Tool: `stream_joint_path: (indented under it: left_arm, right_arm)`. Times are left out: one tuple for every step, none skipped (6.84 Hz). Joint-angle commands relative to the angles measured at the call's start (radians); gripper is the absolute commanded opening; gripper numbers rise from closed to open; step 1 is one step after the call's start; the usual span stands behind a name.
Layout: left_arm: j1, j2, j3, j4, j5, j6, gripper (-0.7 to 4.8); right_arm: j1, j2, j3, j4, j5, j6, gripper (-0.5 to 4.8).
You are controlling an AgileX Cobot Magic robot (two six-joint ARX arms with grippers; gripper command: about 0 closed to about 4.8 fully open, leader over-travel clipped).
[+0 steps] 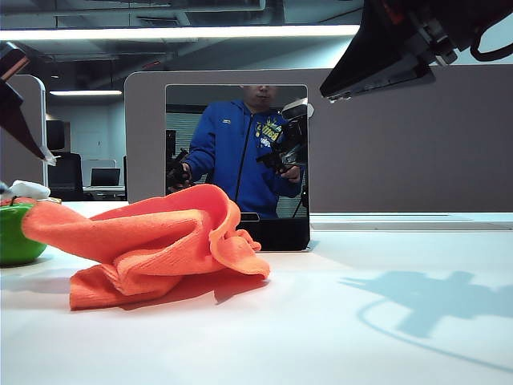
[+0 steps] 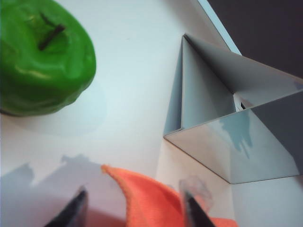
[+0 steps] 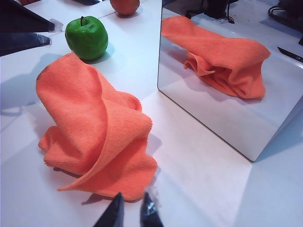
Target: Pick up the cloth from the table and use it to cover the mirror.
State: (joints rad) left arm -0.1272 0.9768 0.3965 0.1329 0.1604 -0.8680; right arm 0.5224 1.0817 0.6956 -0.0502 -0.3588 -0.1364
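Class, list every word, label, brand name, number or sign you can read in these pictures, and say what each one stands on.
No text can be read.
Yellow print on the blue jacket reflected in the mirror: too blurred to read.
Small white mark on that jacket's chest: too small to read.
The cloth, green apple and table: no writing.

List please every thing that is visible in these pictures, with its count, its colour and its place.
cloth: one, bright orange, crumpled on the table in front of the mirror.
mirror: one, silver-framed, upright behind the cloth, uncovered.
apple: one, green, beside the cloth's far end.
round fruit: one, orange, beyond the apple.
white rag: one, behind the apple.
partition wall: one, grey-brown, behind the mirror.
table: one, white.
left gripper: fingers apart, over the cloth's edge, near the mirror.
right gripper: fingers nearly together, near the cloth's near edge, holding nothing.
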Motion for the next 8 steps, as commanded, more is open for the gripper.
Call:
stream_joint_path:
  left_arm:
    - [-0.002, 0.03, 0.004, -0.005, 0.019, -0.057, 2.51]
    - [-0.001, 0.057, 0.004, 0.001, 0.02, -0.058, 2.51]
    - [-0.001, 0.169, 0.004, 0.131, 0.046, -0.087, 2.51]
    - [-0.001, 0.193, 0.004, 0.168, 0.046, -0.096, 2.5]
    - [-0.001, 0.255, 0.006, 0.232, 0.045, -0.116, 2.5]
    - [-0.001, 0.283, 0.014, 0.236, 0.046, -0.116, 2.47]
    - [-0.001, 0.368, 0.081, 0.265, 0.046, -0.116, 2.46]
    - [-0.002, 0.394, 0.109, 0.265, 0.059, -0.116, 2.4]
  right_arm:
    - [0.0, -0.002, 0.004, 0.018, 0.001, 0.002, 0.56]
    - [0.0, -0.002, 0.004, 0.018, 0.001, 0.002, 0.56]
    - [0.0, -0.002, 0.004, 0.017, 0.001, 0.002, 0.56]
    - [0.0, -0.002, 0.004, 0.015, 0.001, 0.002, 0.56]
    - [0.0, -0.002, 0.003, -0.019, 0.002, 0.002, 0.65]
    - [0.0, -0.002, 0.003, -0.032, 0.001, 0.002, 0.65]
    - [0.0, -0.002, 0.003, -0.032, 0.002, 0.002, 0.68]
    - [0.0, -0.002, 0.003, -0.032, 0.002, 0.002, 0.68]
